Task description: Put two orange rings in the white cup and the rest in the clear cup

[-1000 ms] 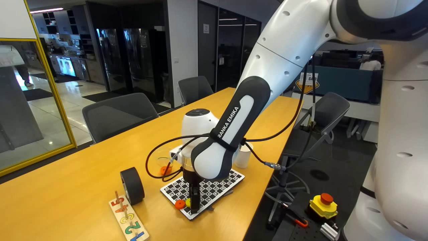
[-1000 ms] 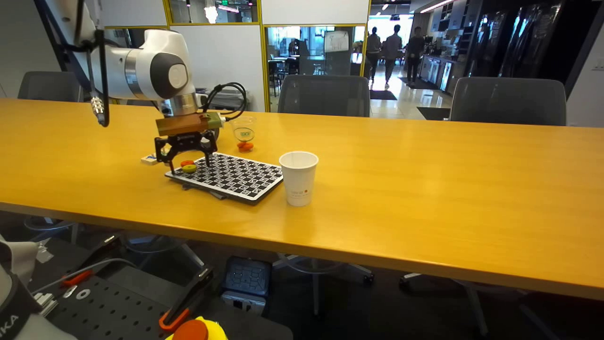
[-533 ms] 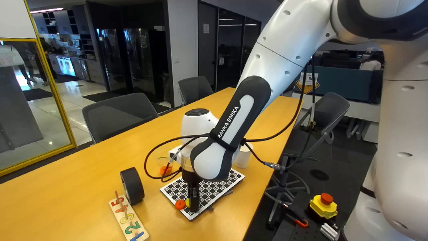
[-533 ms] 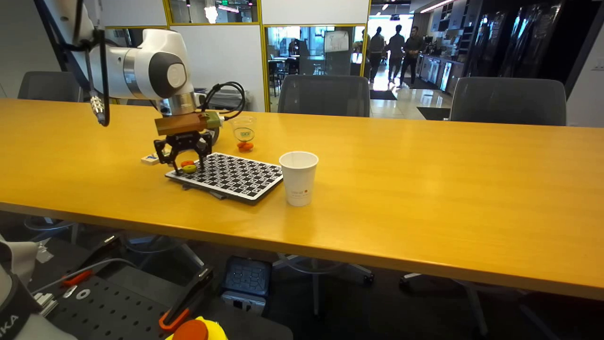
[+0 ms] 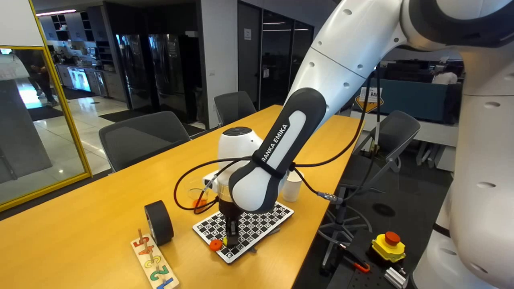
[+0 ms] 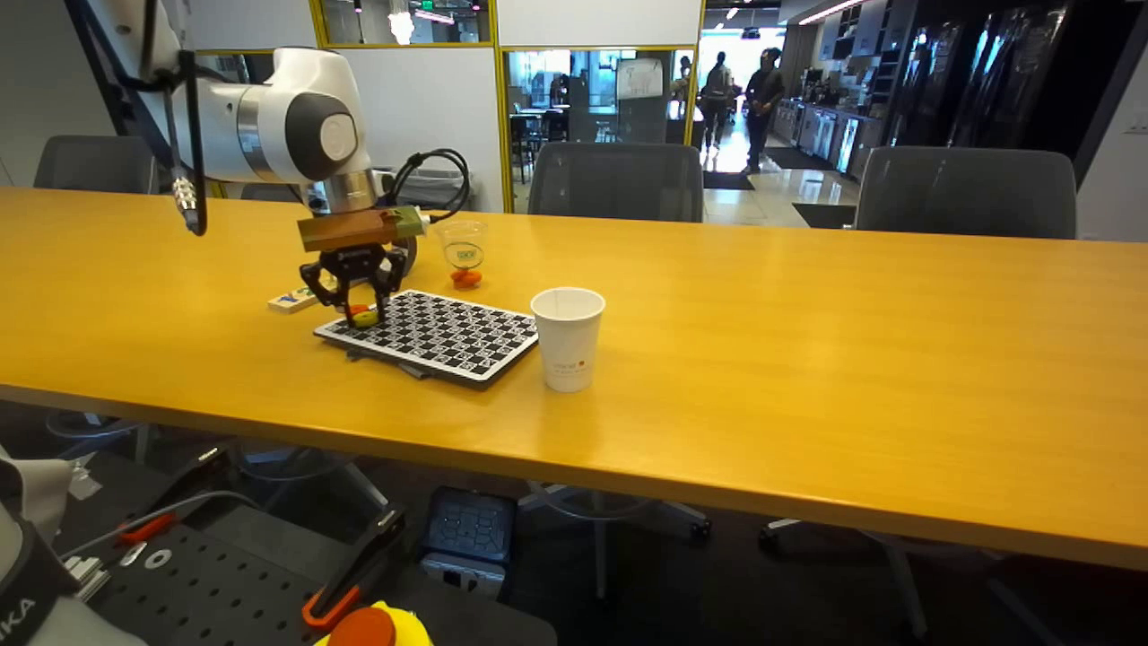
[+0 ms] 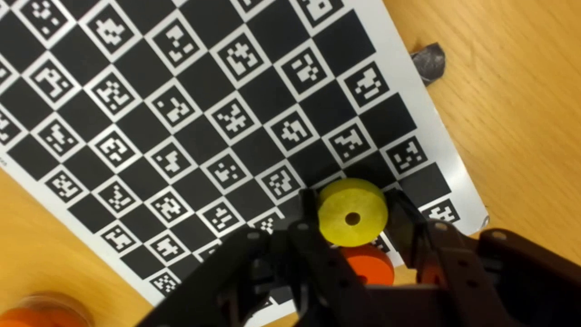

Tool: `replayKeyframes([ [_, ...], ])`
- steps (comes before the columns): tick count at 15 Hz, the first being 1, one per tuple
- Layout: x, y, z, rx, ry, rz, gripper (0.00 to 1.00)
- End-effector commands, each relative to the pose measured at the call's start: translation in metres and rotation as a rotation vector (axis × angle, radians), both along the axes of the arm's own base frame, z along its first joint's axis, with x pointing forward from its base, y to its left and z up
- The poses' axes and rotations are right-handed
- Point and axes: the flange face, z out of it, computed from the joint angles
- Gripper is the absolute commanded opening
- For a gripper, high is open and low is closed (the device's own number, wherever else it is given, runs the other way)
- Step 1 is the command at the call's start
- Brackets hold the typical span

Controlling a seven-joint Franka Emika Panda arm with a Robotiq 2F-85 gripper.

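Nearest, in an exterior view, a perforated black plate (image 6: 220, 588) carries an orange-tipped clamp (image 6: 356, 567) and a yellow-and-red button box (image 6: 372, 628), with a black case (image 6: 468, 538) low down past them. Above stretches the long table (image 6: 807, 359), its honey-coloured wood smooth and faintly shiny. The white cup (image 6: 568, 345) stands upright on it, just beside a flat checkered board (image 6: 453, 336) printed in black and white; dark strips jut from beneath the board's near edge. Toward the board's other end the gripper (image 6: 366, 321) points straight down and pinches a yellow ring (image 7: 353, 202), one finger on either side of it in the wrist view. An orange ring (image 7: 372, 265) lies close by at the board's edge. Farther back, well apart from the white cup, the clear cup (image 6: 464, 235) stands upright with orange rings (image 6: 466, 280) at its bottom, too small to count. A wooden peg strip (image 5: 154, 261) with painted numbers lies near a black wheel (image 5: 160, 222) standing on edge. Past the table are grey mesh chairs (image 6: 616, 182), white panels (image 6: 430, 99) in yellow frames, a pale, glossy floor (image 6: 771, 206), three dim people (image 6: 762, 94) and a kitchen counter (image 6: 825, 135).
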Motion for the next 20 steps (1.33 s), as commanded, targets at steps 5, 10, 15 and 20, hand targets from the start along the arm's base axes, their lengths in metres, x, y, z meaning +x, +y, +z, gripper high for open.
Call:
replayKeyframes([
  [5,0.007,-0.06,0.056,-0.009,-0.05,-0.184,0.21],
  [10,0.015,-0.124,0.099,-0.024,-0.1,-0.362,0.21],
  [15,0.019,-0.194,0.115,-0.025,-0.113,-0.567,0.21],
  [20,0.015,-0.245,0.115,-0.025,-0.111,-0.717,0.21],
])
